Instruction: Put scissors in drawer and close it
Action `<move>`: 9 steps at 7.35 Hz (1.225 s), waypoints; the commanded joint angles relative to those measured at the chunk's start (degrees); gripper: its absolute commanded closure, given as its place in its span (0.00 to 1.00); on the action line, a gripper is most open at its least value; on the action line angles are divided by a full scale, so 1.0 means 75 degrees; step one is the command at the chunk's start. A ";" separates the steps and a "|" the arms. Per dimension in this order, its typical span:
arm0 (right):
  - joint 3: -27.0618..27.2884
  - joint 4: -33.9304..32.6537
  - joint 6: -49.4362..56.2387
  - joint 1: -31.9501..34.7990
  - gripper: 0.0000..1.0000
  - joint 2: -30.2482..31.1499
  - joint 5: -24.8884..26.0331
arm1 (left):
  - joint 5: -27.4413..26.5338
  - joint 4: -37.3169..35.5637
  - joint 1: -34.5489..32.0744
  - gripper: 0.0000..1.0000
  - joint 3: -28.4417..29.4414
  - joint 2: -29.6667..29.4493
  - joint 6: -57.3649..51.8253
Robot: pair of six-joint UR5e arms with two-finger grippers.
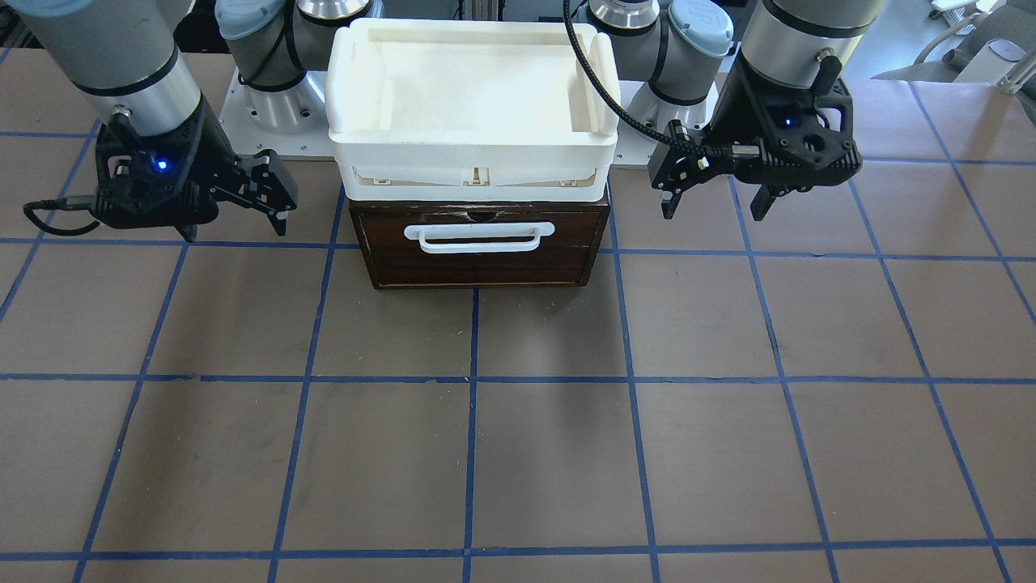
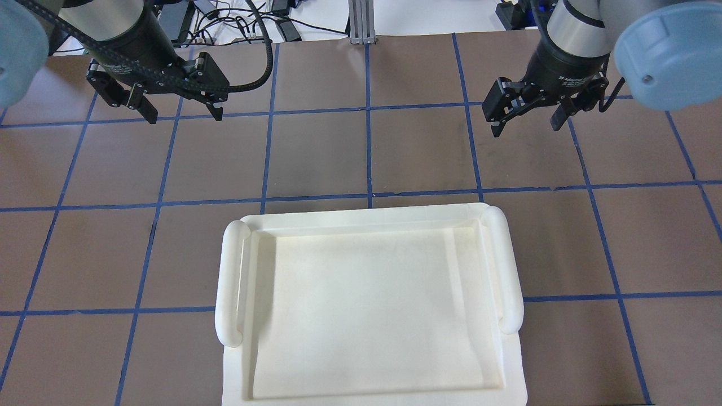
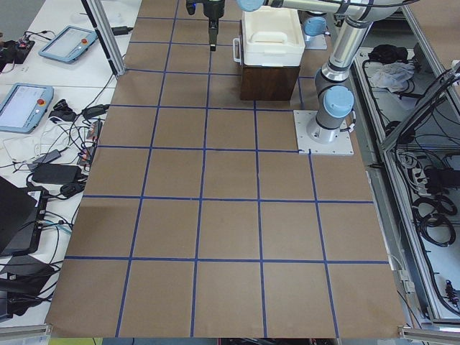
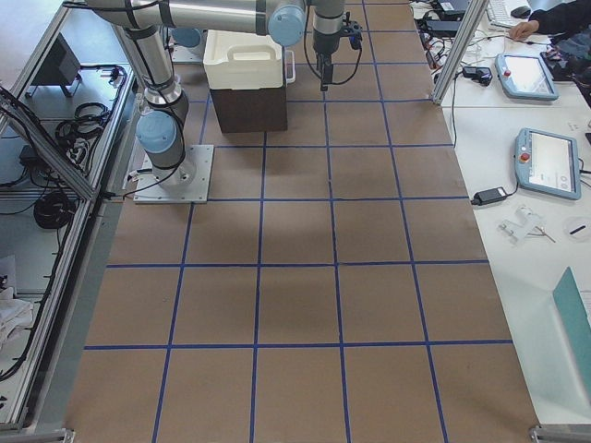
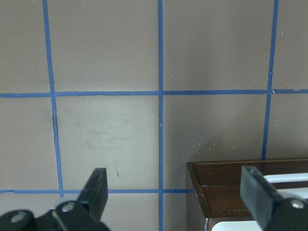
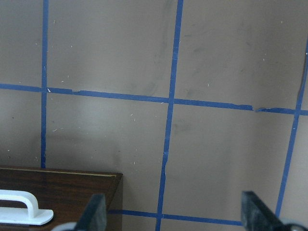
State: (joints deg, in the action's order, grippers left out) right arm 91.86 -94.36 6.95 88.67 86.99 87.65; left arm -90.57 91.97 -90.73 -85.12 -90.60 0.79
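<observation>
Pincers first: my left pincer (image 1: 714,209) hangs released, its fingers wide apart, above the brown worktop (image 1: 550,453) and just beside one side of the small dark cabinet (image 3: 267,85). My right pincer (image 1: 235,227) is released in the same way and hangs beside the other side. The cabinet stands between them, by the worktop's edge on my own side, between my two bases. Its drawer (image 1: 481,263) is pushed in, with the white bar handle (image 1: 481,237) facing the far edge. A white plastic tray (image 1: 469,158) sits on top of the cabinet.
</observation>
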 commanded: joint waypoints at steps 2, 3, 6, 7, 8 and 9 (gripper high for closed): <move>-0.0038 -0.0156 0.0058 -0.0010 0.00 -0.0102 -0.0050 | -0.0018 0.0077 -0.0009 0.00 -0.0029 0.0056 0.0000; -0.0038 -0.0272 0.0058 -0.0010 0.00 -0.0114 -0.0038 | -0.0018 0.0089 -0.0009 0.00 -0.0029 0.0079 0.0000; -0.0038 -0.0509 0.0070 -0.0021 0.00 -0.0079 0.0020 | -0.0018 0.0089 -0.0009 0.00 -0.0029 0.0091 0.0000; -0.0015 -0.0496 0.0070 -0.0022 0.00 -0.0090 0.0368 | -0.0018 0.0124 -0.0020 0.00 -0.0041 0.0114 -0.0012; -0.0014 -0.0508 0.0070 -0.0022 0.00 -0.0102 0.0789 | -0.0029 0.0113 -0.0009 0.00 -0.0041 0.0126 0.0000; -0.0003 -0.0450 0.0058 -0.0022 0.00 -0.0114 0.0840 | -0.0030 0.0113 -0.0009 0.00 -0.0053 0.0138 0.0000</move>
State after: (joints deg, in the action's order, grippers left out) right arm 91.76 -98.06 7.45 88.51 86.23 92.30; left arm -90.76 92.81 -90.82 -85.45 -89.68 0.77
